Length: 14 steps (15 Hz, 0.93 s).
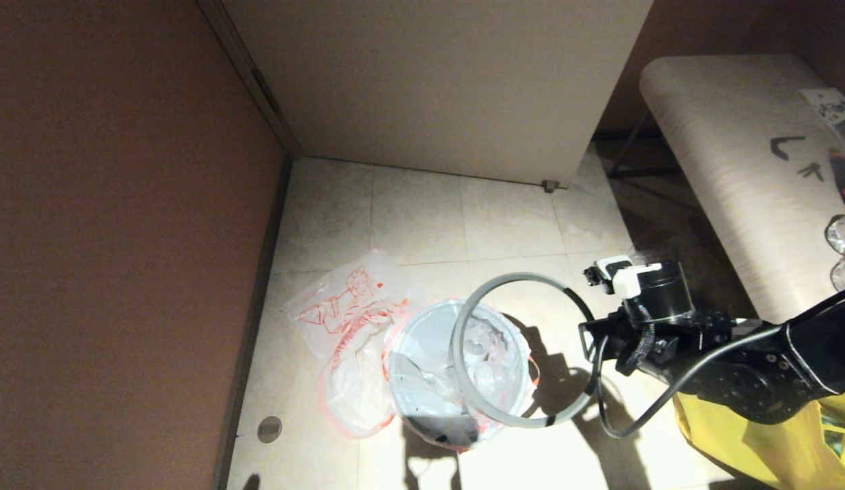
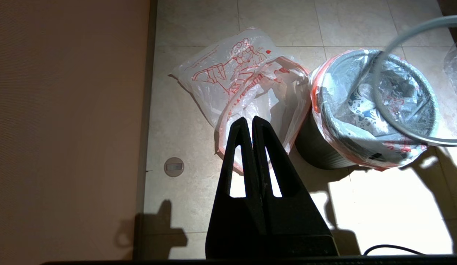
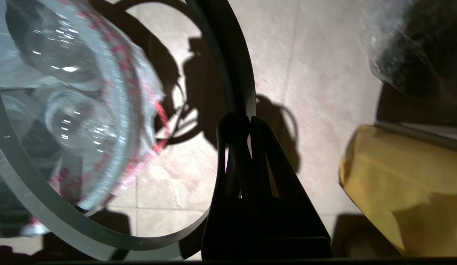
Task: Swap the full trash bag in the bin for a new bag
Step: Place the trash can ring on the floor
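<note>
Head view: the right gripper (image 1: 589, 340) holds the grey ring (image 1: 524, 350) lifted and tilted, one side over the bin (image 1: 456, 371), the other out over the tiled floor (image 1: 504, 218). The full bag (image 1: 487, 361) sits in the bin, its mouth folded over the rim, clear bottles inside. The new bag (image 1: 348, 320) lies flat on the floor just beside the bin, toward the left wall (image 1: 123, 238). A yellow bag (image 1: 756, 442) sits under the right arm; a table (image 1: 735, 170) stands beyond.

Right wrist view alone shows the grip: jaws pinched on the ring's edge, ring (image 3: 228, 73) arcing away past the fingers (image 3: 261, 136).

Left wrist view alone shows the left gripper (image 2: 249, 123): jaws pressed together, holding nothing, above the new bag (image 2: 243, 81). The bin (image 2: 364, 110) sits off to its side, well clear of the tips. A small round floor plate (image 2: 174, 166) lies near the wall.
</note>
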Motion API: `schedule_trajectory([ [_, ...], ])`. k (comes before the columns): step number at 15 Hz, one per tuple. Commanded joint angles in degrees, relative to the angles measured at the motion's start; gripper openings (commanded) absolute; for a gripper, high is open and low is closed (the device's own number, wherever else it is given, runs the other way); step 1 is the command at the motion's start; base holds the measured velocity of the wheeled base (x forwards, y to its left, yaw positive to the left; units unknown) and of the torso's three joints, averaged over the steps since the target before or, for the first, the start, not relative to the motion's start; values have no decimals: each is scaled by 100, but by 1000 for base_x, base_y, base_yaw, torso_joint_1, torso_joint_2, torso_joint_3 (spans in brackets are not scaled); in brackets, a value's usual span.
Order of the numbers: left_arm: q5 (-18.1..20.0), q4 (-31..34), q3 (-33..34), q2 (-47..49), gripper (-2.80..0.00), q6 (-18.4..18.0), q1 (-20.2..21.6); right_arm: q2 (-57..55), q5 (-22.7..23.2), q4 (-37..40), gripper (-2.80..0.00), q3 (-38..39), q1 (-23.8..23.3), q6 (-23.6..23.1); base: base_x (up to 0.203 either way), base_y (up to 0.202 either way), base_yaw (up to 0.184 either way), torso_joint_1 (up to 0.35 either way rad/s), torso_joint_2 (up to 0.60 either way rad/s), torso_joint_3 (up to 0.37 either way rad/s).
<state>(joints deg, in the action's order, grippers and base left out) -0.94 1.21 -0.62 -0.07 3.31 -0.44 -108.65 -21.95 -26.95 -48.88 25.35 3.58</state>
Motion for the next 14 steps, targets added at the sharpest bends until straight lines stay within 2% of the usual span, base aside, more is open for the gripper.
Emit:
schedule_trajectory([
  [1, -3, 2, 1, 7, -280, 3, 0, 412, 148, 119, -280, 174, -397, -70, 0, 0, 0, 0, 0, 0],
  [4, -3, 2, 1, 7, -280, 3, 0, 557, 604, 247, -280, 472, -1313, -376, 0, 0, 0, 0, 0, 0],
  [6, -3, 2, 1, 5, -280, 3, 0, 666, 1129, 257, -280, 756, -1969, -673, 0, 0, 0, 0, 0, 0],
  [8, -3, 2, 1, 7, -280, 3, 0, 680, 1569, 260, -280, 1003, -2435, -1007, 0, 0, 0, 0, 0, 0],
  [14, -3, 2, 1, 7, -280, 3, 0, -183, 1830, 117, -280, 1341, -2574, -1406, 0, 0, 0, 0, 0, 0],
])
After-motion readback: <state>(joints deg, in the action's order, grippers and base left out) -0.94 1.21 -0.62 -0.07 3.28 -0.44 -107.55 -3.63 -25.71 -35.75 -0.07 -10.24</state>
